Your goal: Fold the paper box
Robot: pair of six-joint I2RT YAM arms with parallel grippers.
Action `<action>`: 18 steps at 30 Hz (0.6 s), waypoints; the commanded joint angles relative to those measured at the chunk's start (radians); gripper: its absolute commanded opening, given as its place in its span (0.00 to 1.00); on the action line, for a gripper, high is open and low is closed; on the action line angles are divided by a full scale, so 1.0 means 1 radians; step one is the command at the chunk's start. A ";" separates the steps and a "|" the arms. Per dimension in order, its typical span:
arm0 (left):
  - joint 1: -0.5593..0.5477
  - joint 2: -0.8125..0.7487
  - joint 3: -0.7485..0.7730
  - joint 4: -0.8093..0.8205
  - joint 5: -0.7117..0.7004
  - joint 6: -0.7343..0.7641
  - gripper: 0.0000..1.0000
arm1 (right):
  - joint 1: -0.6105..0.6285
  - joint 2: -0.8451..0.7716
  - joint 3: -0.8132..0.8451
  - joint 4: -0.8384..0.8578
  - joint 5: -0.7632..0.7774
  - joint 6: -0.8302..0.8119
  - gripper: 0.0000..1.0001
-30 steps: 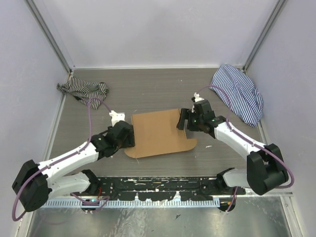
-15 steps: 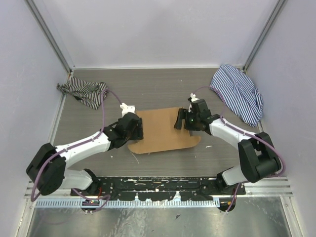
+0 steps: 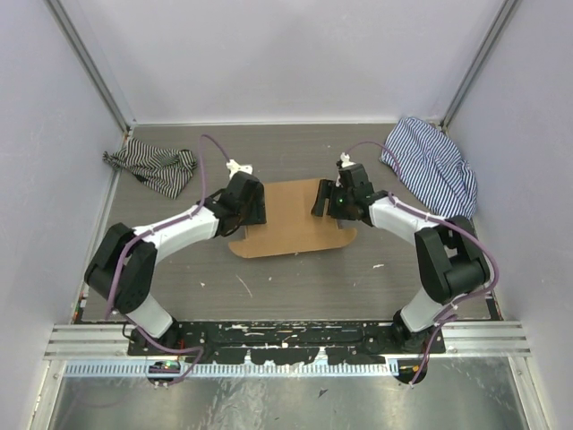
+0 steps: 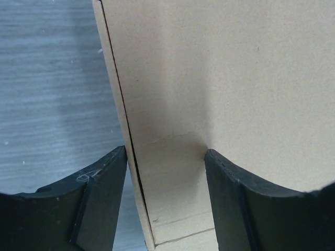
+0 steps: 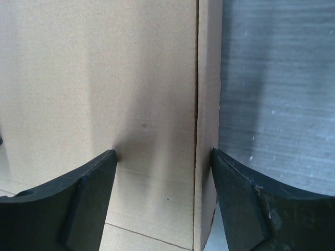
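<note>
The paper box (image 3: 291,222) is a flat brown cardboard piece lying on the grey table (image 3: 269,161), with rounded tabs at its near edge. My left gripper (image 3: 254,209) is open at the box's left edge. In the left wrist view the gripper (image 4: 165,175) straddles the box's folded side edge (image 4: 131,157), one finger (image 4: 99,198) over the table, the other (image 4: 241,204) over the cardboard. My right gripper (image 3: 321,200) is open at the right edge. In the right wrist view the gripper (image 5: 163,172) straddles the edge strip (image 5: 208,130) the same way.
A dark striped cloth (image 3: 152,167) lies at the back left corner. A blue striped cloth (image 3: 434,170) lies at the back right, against the wall. Grey walls close in the table on three sides. A metal rail (image 3: 286,336) runs along the near edge.
Both arms have reached farther from their bases. The box has slid away from the near edge toward the back, with both grippers kept at its left and right edges.
</note>
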 commanded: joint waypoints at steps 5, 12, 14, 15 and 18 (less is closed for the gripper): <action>0.055 0.099 0.142 -0.006 0.088 0.063 0.66 | 0.011 0.112 0.158 0.024 -0.008 0.011 0.76; 0.115 0.149 0.242 -0.038 0.147 0.118 0.67 | 0.011 0.119 0.164 0.026 0.027 0.035 0.76; 0.121 0.146 0.258 -0.053 0.142 0.129 0.67 | 0.012 0.103 0.159 0.021 0.052 0.038 0.78; 0.124 0.140 0.261 -0.060 0.134 0.132 0.67 | 0.011 0.091 0.157 0.014 0.070 0.040 0.79; 0.126 0.090 0.247 -0.083 0.097 0.134 0.68 | 0.011 0.040 0.149 -0.020 0.150 0.044 0.90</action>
